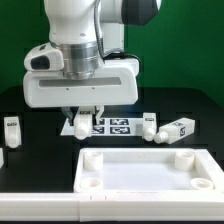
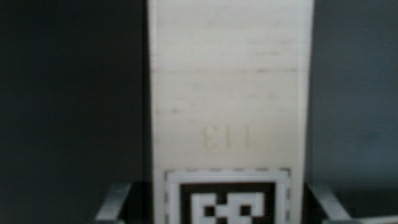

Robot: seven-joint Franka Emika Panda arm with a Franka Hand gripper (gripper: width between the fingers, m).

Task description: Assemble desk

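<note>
Right now the fingers [image 1: 85, 114] are low at the back of the surface [image 1: 40, 150], and they look pinched on a leg [image 1: 79, 123], one to each side of it. In the wrist view that leg [image 2: 228, 100] fills the middle of the picture. Its long axis runs straight out from between the fingers, and its tagged end sits snug in the gap. From the exterior view I cannot tell whether the leg is lifted or touching the surface; it hangs over the left part of the marker board [image 1: 112, 127], slightly tilted.

What the coming move turns on, I'd judge, is where the panel [image 1: 140, 153] lies from that leg. It is nearer the camera in the exterior view, flat on the surface with its rim up. Its closest corner hole [image 1: 95, 158] is a little toward the exterior view's right of the leg. The leg would probably need to be carried that way and stood on end over the hole.

Room looks fair. The black surface between leg and panel is bare. One spare leg [image 1: 12, 128] lies well off at the exterior view's left. Two more [image 1: 148, 127] [image 1: 180, 128] lie past the marker board on the right, away from the likely path. The bulky arm does hide much of the back.
</note>
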